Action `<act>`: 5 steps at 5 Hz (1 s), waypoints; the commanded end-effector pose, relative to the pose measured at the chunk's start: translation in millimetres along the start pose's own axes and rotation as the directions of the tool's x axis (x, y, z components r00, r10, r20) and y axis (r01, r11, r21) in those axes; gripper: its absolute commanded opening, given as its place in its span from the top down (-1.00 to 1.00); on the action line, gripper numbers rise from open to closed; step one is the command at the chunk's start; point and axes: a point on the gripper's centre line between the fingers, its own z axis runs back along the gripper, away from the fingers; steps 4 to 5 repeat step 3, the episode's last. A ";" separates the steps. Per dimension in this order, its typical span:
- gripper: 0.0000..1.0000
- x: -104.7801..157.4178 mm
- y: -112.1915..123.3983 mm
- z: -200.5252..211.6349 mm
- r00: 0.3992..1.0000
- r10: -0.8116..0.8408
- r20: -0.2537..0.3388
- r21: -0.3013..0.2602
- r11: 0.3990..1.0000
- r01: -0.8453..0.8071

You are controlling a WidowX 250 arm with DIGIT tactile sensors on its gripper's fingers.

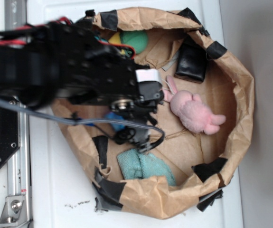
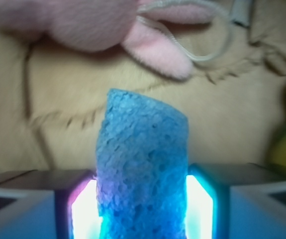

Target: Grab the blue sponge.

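Wrist view: gripper [image 2: 142,199] closed on the blue sponge [image 2: 142,169], one glowing finger pad [image 2: 85,211] pressed to each side. Sponge stands upright between them, top end bent over slightly, porous texture clear. Behind it brown paper floor and the pink plush bunny [image 2: 98,27] across the top; a thin cable [image 2: 202,55] loops near it.

Exterior view: black arm [image 1: 65,66] reaches from the left into a brown paper bag [image 1: 236,90] with black tape patches, lying on a white surface [image 1: 55,190]. Gripper [image 1: 138,137] mostly hidden under the arm; a small blue patch there is probably the sponge [image 1: 111,117]. Bunny [image 1: 193,111] right of the gripper, apart from it. Teal cloth [image 1: 143,166] near the bag's lower rim, black pouch [image 1: 192,64] at upper right, green-and-yellow object [image 1: 129,40] at the top, partly hidden.
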 end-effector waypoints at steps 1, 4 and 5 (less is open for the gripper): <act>1.00 46.7 8.3 107.7 0.960 -0.211 0.184 0.036 0.977 0.208; 1.00 44.7 -4.0 130.6 0.965 -0.234 0.116 0.041 0.972 0.230; 1.00 44.7 -4.0 130.6 0.965 -0.234 0.116 0.041 0.972 0.230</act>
